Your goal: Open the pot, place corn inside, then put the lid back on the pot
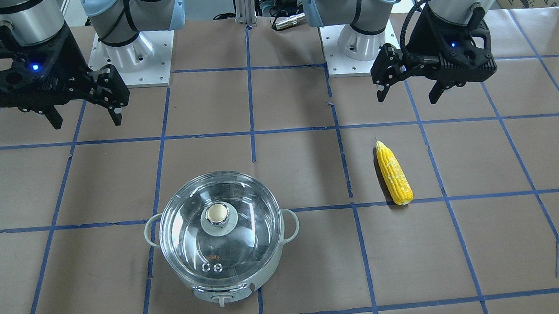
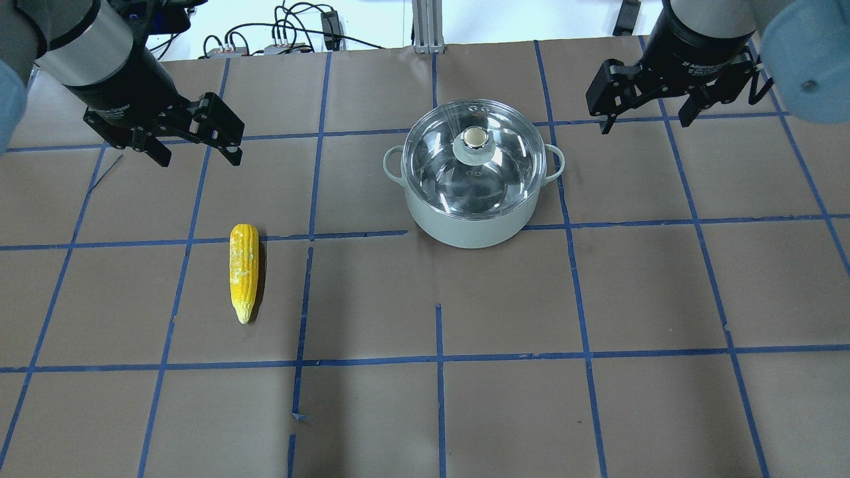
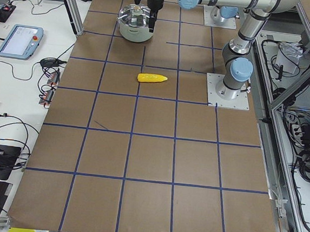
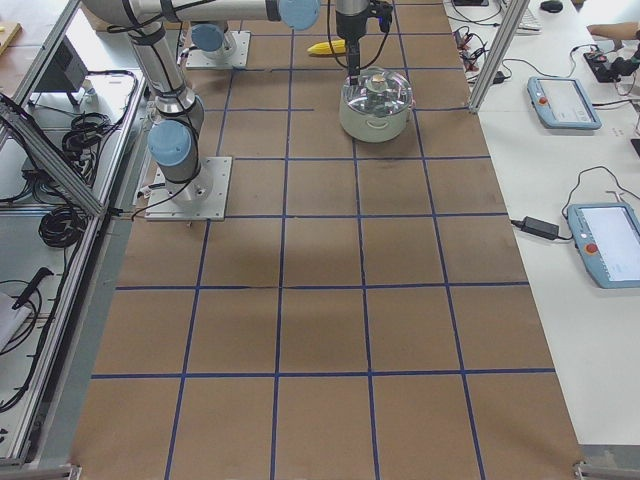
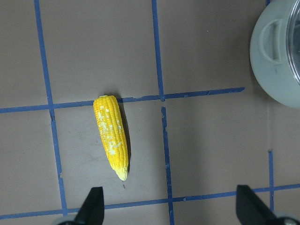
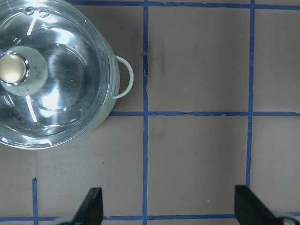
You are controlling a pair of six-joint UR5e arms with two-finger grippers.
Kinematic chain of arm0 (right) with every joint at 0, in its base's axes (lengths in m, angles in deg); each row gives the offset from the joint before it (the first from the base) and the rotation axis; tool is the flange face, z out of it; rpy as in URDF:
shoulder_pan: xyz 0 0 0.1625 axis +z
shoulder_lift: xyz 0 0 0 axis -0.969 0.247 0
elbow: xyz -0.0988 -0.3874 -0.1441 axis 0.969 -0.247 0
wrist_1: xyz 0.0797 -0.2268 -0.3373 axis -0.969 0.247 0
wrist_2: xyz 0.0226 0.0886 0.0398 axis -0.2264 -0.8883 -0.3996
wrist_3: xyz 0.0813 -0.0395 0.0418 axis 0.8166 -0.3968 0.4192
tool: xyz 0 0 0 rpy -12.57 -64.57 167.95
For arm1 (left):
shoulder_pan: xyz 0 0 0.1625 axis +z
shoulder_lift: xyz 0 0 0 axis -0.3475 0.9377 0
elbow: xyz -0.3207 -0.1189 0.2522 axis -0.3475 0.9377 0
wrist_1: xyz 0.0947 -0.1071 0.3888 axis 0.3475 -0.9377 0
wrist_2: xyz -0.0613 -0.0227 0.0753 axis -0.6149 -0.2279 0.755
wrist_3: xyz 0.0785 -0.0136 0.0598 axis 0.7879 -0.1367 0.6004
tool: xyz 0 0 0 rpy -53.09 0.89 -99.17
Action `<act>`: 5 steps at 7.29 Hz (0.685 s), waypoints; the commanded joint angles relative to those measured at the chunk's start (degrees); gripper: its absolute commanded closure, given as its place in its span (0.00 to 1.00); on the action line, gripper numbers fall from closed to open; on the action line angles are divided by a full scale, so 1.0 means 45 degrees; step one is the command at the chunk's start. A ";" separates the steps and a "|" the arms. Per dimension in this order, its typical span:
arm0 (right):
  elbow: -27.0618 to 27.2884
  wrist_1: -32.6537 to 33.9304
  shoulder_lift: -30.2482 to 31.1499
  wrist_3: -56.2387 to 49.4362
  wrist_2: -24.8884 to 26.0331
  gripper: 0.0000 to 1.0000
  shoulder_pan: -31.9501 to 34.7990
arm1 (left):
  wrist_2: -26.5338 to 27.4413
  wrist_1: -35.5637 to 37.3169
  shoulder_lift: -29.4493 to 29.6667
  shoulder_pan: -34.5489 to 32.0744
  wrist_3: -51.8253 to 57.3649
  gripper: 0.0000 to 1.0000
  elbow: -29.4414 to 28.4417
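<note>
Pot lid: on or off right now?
On. The lid sits flat on the rim of the pot; the corn lies outside on the table.

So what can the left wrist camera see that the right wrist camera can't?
Only the left wrist camera shows the corn, lying on the table. Only the right wrist camera shows the lid with its knob and vent holes, sitting on the pot. Both show part of the pot with one loop handle, blue tape lines, and open fingertips at the bottom: the left gripper in one, the right gripper in the other.
</note>
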 commanded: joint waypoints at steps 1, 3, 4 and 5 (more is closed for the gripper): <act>0.0074 -0.0010 0.0032 0.0049 -0.0020 0.00 0.0131 | 0.0002 0.0090 0.0027 0.0012 0.0026 0.00 0.0030; 0.0094 -0.0010 -0.0006 0.0030 -0.0001 0.00 0.0131 | -0.0056 0.0072 -0.0070 -0.0007 0.0046 0.00 0.0010; 0.0075 -0.0010 0.0051 0.0049 -0.0001 0.00 0.0131 | -0.0056 0.0052 -0.0167 0.0012 0.0046 0.00 0.0010; 0.0094 -0.0010 0.0013 0.0068 -0.0001 0.00 0.0131 | 0.0002 0.0052 -0.0168 0.0032 0.0317 0.00 0.0010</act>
